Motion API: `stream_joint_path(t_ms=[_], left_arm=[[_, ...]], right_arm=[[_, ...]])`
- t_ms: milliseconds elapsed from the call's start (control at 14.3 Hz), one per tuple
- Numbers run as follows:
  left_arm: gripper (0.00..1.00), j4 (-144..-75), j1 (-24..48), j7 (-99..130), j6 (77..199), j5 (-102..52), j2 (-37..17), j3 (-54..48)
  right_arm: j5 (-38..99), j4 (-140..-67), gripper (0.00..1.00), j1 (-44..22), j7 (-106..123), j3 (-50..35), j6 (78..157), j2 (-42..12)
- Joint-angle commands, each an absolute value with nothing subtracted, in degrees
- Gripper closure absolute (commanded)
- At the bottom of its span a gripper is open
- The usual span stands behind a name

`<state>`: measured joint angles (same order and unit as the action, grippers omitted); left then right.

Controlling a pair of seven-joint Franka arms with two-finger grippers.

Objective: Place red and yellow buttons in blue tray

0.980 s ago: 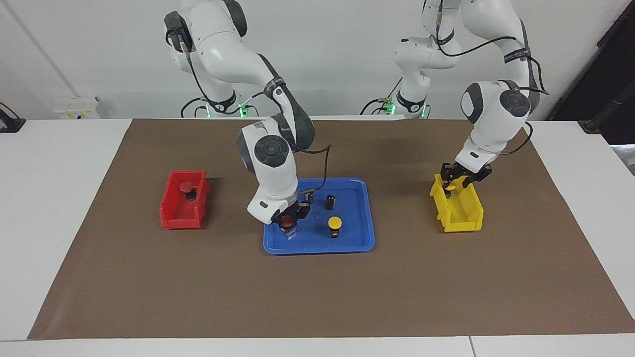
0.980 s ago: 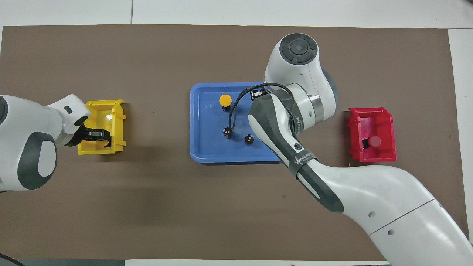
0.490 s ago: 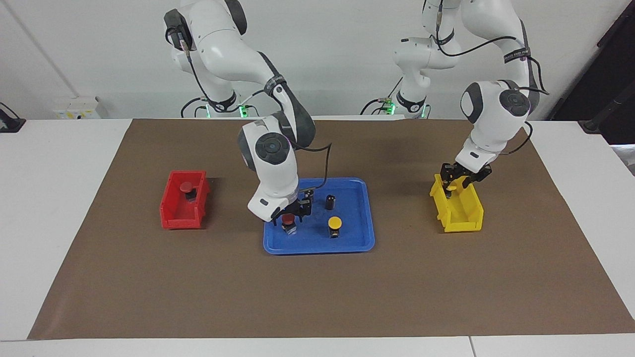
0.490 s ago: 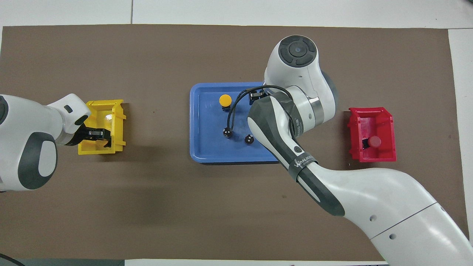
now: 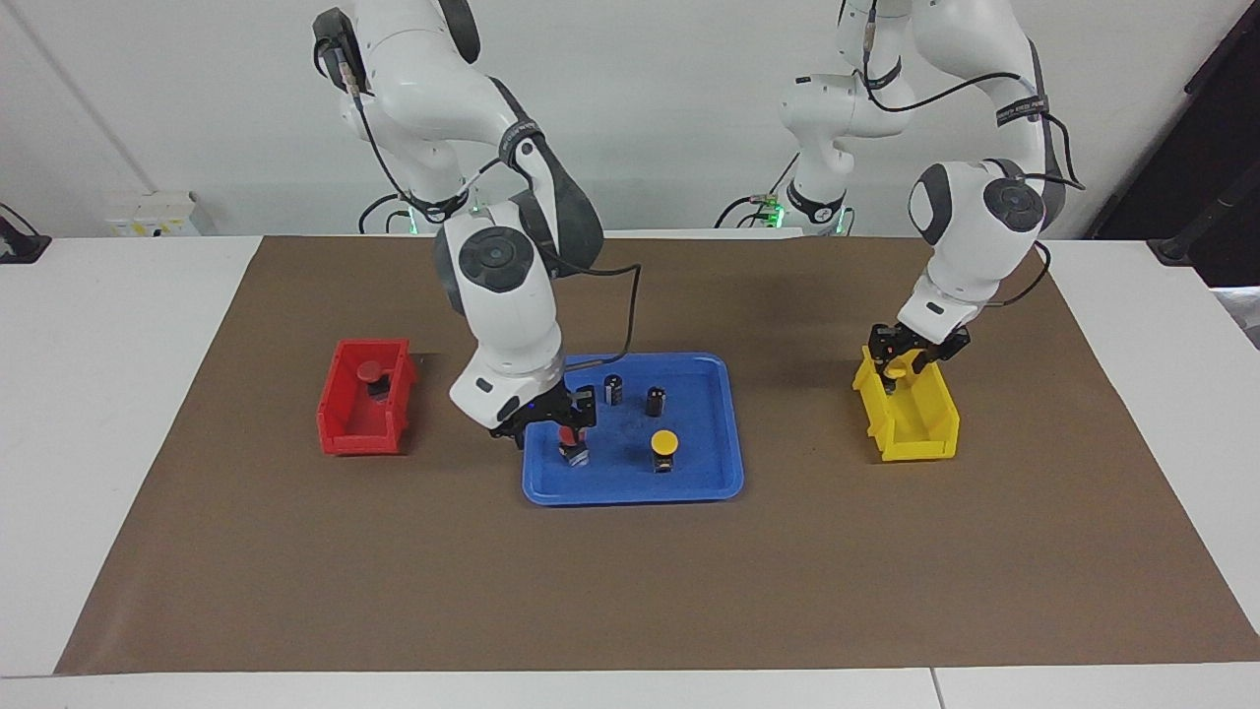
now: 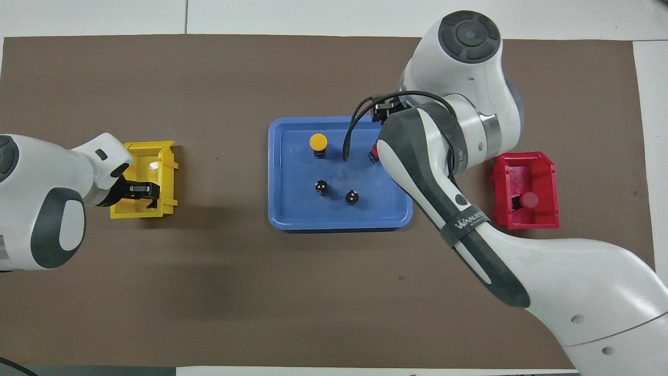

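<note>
The blue tray [image 5: 704, 468] [image 6: 292, 209] lies mid-table. A red button [image 5: 571, 445] [image 6: 373, 152] stands in it at the right arm's end, and a yellow button [image 5: 665, 445] [image 6: 318, 142] stands beside that. My right gripper [image 5: 556, 425] hangs open over the red button, its fingers apart and clear above the cap and not gripping it. Another red button [image 5: 371, 372] [image 6: 528, 199] sits in the red bin [image 5: 345, 428] [image 6: 522, 222]. My left gripper [image 5: 898, 362] [image 6: 140, 189] is down at the yellow bin [image 5: 920, 438] [image 6: 164, 151]; what it holds, if anything, is hidden.
Two capless dark cylinders [image 5: 613, 387] [image 5: 656, 400] stand in the tray, nearer to the robots than the buttons. A brown mat [image 5: 630, 591] covers the table. The right arm's forearm crosses over the tray's corner in the overhead view.
The right gripper let go of the red button, which now stands in the tray, and rose, the arm swinging toward the red bin. The left arm barely moved.
</note>
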<state>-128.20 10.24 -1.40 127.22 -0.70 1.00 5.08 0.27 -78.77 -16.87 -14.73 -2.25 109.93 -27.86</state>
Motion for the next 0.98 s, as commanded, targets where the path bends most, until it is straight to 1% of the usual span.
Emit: stream_joint_path(t_ms=[0, 140, 350, 560, 700, 910], left_arm=[[0.4, -130.08, 10.64, -0.09, 127.79, 0.26, 2.64, 5.36], [0.42, -130.43, 10.11, -0.44, 127.79, 0.26, 2.72, 5.36], [0.48, -130.52, 10.02, 0.0, 127.97, 0.26, 2.72, 5.36], [0.49, -130.69, 10.02, 0.0, 128.32, 0.26, 2.64, 5.36], [0.49, -130.69, 10.02, 0.09, 128.93, 0.26, 2.29, 5.36], [0.52, -131.74, 10.02, 0.09, 130.42, 0.26, 2.46, 5.36]], right_arm=[[0.0, -80.67, 0.25, -11.18, -7.67, -2.99, 105.31, -23.31], [0.09, -85.49, 0.25, -7.4, -1.96, -2.99, 103.63, -19.01], [0.09, -95.24, 0.25, -2.48, 3.94, -2.99, 104.06, -12.5], [0.09, -102.89, 0.25, 2.62, 9.12, -2.99, 106.86, -9.24], [0.18, -107.82, 0.26, 4.56, 10.19, -2.99, 108.98, -7.3], [0.26, -114.41, 0.28, 5.45, 10.2, -2.99, 113.27, -4.84]])
